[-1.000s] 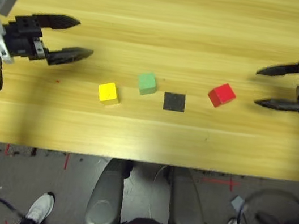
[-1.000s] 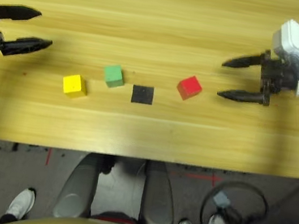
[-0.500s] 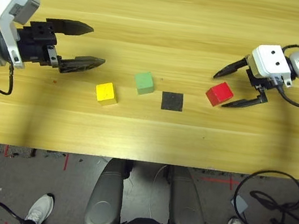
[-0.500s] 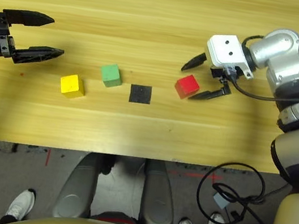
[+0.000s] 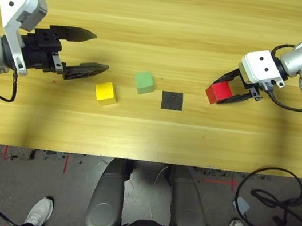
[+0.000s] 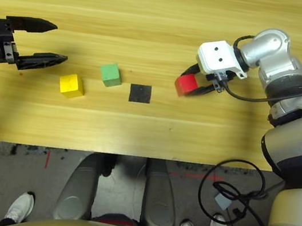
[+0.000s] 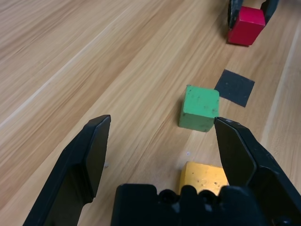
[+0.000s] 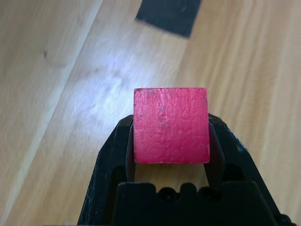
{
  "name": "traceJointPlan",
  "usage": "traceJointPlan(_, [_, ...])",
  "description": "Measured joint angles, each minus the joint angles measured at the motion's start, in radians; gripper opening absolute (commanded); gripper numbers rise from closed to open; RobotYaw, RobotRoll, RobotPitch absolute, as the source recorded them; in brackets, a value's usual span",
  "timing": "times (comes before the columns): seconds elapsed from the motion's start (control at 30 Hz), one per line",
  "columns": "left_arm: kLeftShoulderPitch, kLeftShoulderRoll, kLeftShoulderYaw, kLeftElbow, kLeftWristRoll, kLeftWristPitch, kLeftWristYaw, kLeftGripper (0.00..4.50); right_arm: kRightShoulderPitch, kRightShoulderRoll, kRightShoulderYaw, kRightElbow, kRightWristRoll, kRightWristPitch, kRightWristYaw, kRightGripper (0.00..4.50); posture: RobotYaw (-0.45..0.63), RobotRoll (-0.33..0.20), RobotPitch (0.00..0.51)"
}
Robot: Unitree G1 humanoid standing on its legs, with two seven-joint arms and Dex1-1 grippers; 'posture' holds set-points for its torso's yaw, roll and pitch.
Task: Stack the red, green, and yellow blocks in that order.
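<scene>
Red block (image 8: 170,125) clamped btwn R fingers (image 8: 120,146), touching both sides.

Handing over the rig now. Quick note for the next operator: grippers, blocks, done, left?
Right gripper: shut on the red block, just right of the black patch.
Left gripper: open, holding nothing, hovering left of the yellow block.
Green block sits on the table between the yellow block and the patch.
Done: red block gripped. No block is stacked yet.
Left: place red as the base, probably on the patch, then green on red, then yellow on green.
</scene>
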Motion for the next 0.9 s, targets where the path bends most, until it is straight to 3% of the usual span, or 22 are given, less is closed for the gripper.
traceJointPlan(0.2, [-0.061,-0.026,-0.057,0.001,0.007,0.008,-0.002,4.50,0.056,0.032,-0.156,-0.322,-0.056,0.349,-0.038,2.05,0.32,-0.072,0.321])
traceJointPlan(0.43, [-0.126,-0.045,-0.121,0.036,0.021,0.016,-0.013,4.50,0.148,0.084,-0.231,-0.662,-0.175,0.767,-0.170,2.05,0.35,-0.067,0.325])
traceJointPlan(0.9, [-0.141,-0.052,-0.140,0.036,0.045,0.033,-0.009,4.50,0.224,0.151,-0.291,-0.782,-0.334,0.883,-0.226,2.05,0.38,-0.066,0.324])
